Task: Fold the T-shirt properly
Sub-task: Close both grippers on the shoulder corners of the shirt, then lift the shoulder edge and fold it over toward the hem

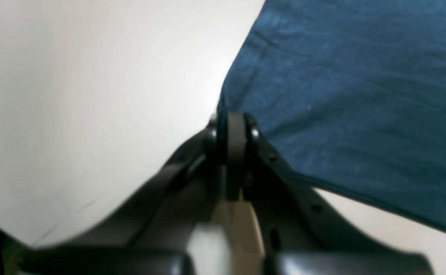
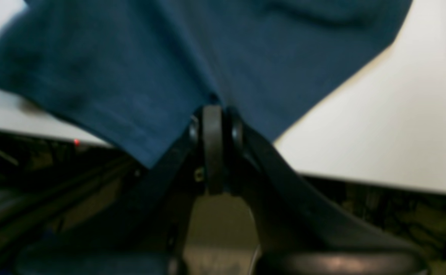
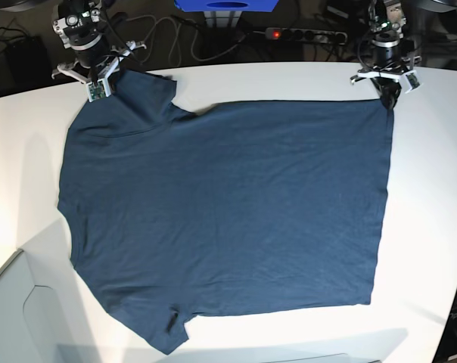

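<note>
The dark navy T-shirt (image 3: 228,219) lies spread flat on the white table (image 3: 433,227), its sleeves toward the left of the base view. My left gripper (image 3: 387,102) sits at the far right corner of the hem. In the left wrist view its fingers (image 1: 232,126) are pressed together on the edge of the T-shirt (image 1: 360,95). At the far left sleeve, my right gripper (image 3: 110,81) is also closed. The right wrist view shows it (image 2: 212,114) pinching the T-shirt (image 2: 150,57) at the table's edge.
Behind the table's far edge lie a power strip (image 3: 289,34) with a red light, cables and a blue box (image 3: 225,4). A grey panel (image 3: 9,302) stands off the near left corner. Bare table (image 1: 93,95) surrounds the cloth.
</note>
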Available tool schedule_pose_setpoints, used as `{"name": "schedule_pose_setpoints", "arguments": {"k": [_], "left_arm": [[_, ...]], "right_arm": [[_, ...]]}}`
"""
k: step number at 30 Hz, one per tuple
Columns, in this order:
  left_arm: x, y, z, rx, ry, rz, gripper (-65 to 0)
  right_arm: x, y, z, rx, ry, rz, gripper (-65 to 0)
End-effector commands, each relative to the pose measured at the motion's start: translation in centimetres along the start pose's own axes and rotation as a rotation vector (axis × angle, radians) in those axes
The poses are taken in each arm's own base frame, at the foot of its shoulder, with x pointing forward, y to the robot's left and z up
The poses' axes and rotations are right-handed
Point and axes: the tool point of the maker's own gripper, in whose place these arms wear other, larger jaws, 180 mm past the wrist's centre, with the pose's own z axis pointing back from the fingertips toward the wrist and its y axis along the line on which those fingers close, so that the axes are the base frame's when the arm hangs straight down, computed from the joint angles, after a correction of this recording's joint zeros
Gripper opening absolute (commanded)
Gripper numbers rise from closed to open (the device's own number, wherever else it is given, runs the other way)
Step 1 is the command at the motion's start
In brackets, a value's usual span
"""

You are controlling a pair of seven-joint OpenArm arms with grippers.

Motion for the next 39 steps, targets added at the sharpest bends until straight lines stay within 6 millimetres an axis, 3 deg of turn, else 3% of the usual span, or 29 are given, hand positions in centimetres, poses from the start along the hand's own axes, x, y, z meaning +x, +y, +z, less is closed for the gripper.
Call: {"name": "schedule_pose_setpoints", "arguments": {"k": [1,12,21,26,31,35,39], "left_arm": [[0.4,0.4,0.2,0.003,-0.005,-0.012,-65.0],[2.4,-0.6,2.1,-0.039,-0.037,-0.047,-65.0],[1.5,0.8,3.5,-0.007,-0.008,-0.053,-65.0],[2.3,1.9,4.2,0.032,-0.026,-0.055,-65.0],[3.6,1.2,4.9,0.016,-0.052,-0.063,-65.0],[4.3,0.5,5.1,0.008,-0.075,-0.05,-65.0],[4.7,0.0,4.9,-0.002,-0.089,-0.046,-65.0]], "right_arm": [[1.3,-0.2,0.5,-0.003,-0.046,0.014,-64.9],[1.9,-0.3,2.5,-0.006,-0.063,0.056,-64.9],[0.5,-1.1,4.3,0.02,-0.025,0.11,-64.9],[-0.1,-1.4,4.8,0.039,-0.006,0.132,-64.9],[-0.1,-1.0,4.7,0.053,-0.008,0.136,-64.9],[0.5,-1.1,4.4,0.049,-0.026,0.137,-64.9],[2.5,-1.6,4.2,0.029,-0.077,0.15,-64.9]]}}
